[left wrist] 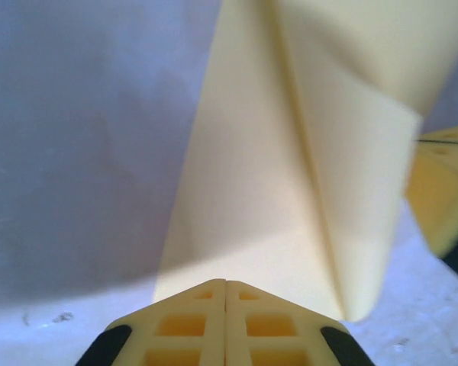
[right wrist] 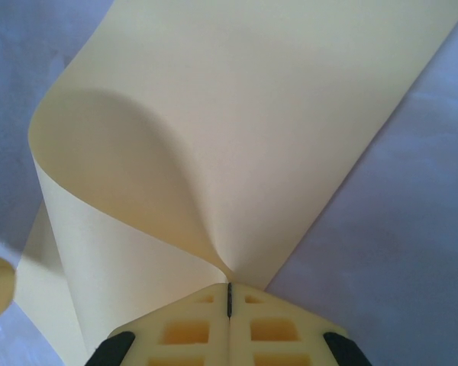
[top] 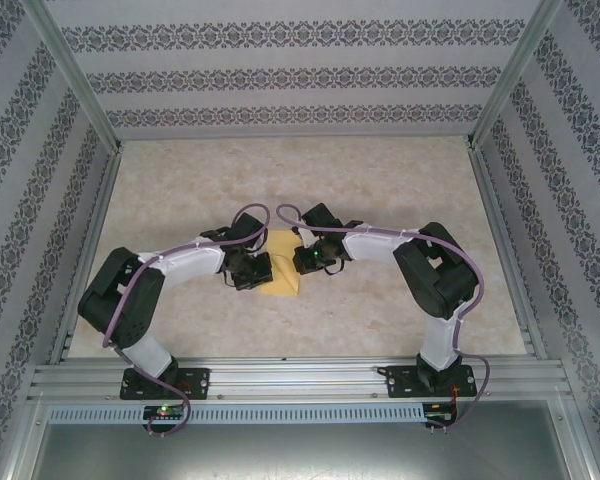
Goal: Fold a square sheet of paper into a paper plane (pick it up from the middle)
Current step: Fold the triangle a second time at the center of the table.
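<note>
The right gripper (right wrist: 229, 287) is clamped on the square sheet of paper (right wrist: 244, 130) curling ahead of its tips; the left gripper (left wrist: 226, 284), closed too, meets its edge. Light, floppy, I'd say: pinch edges gently.

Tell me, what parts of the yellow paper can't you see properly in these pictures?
- Top view: the left gripper and right gripper cover the paper's middle; its creases are too small.
- Left wrist view: the paper runs off the top edge; the shut fingers hide its near edge.
- Right wrist view: the curled flap hides what lies beneath.
</note>
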Controlling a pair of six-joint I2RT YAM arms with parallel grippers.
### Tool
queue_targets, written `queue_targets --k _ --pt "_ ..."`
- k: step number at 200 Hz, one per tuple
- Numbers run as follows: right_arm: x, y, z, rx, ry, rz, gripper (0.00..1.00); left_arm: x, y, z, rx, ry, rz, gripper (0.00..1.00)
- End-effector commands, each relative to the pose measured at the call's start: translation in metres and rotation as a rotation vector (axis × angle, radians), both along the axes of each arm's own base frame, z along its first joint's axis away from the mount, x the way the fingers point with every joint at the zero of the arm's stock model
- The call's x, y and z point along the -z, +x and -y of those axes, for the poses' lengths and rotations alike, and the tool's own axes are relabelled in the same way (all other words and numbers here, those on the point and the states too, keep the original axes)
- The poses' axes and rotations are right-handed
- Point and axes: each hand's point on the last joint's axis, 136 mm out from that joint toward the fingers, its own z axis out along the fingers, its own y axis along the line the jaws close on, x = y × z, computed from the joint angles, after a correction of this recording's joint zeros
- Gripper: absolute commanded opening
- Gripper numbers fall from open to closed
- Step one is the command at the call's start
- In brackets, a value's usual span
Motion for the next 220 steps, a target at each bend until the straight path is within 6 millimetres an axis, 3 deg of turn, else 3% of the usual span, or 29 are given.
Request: queue_targets --k 1,75,220 --pt "0.015 -0.005 0.011 0.007 -0.048 -0.030 0.05 -0.021 0.018 0.008 -0.041 -0.121 0.087 0.03" --pt "0.017 -0.005 0.011 0.010 -0.050 -0.034 0.05 -0.026 0.046 0.038 -0.098 -0.407 0.124 0.00" --pt "0.012 -0.005 0.010 0.009 -0.045 -0.030 0.06 0.021 0.036 0.028 -0.098 -0.290 0.032 0.00"
